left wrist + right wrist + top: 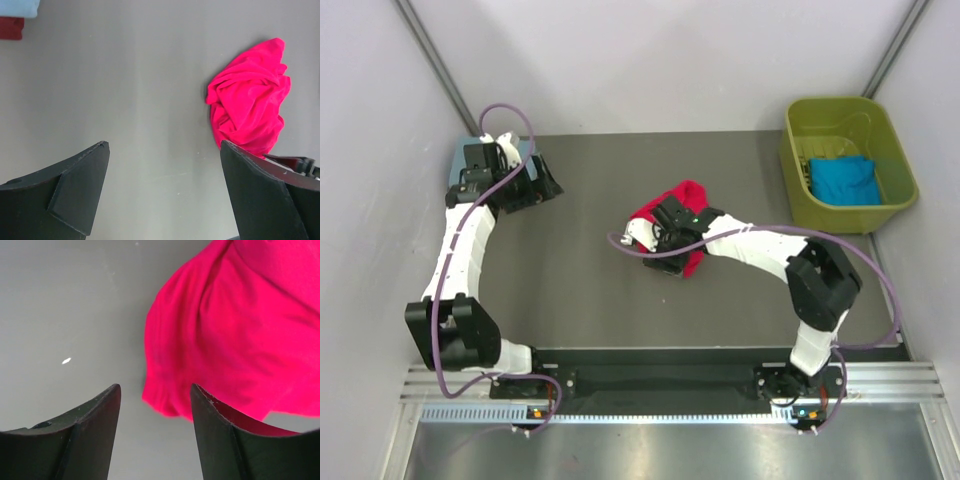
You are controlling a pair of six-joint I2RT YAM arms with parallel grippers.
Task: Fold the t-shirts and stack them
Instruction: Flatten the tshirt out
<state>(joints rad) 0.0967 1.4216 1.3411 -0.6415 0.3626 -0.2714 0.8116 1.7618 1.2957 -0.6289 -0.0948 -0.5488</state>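
One blue tee in tub, far right

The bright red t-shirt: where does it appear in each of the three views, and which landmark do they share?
Top external: the bright red t-shirt lies at the centre of the table.
Left wrist: the t-shirt is a crumpled heap at the right side.
Right wrist: the t-shirt fills the upper right.
Shared landmark: the bare grey table around it.

Lab robot cell; white panel walls; aluminium mounting rail.
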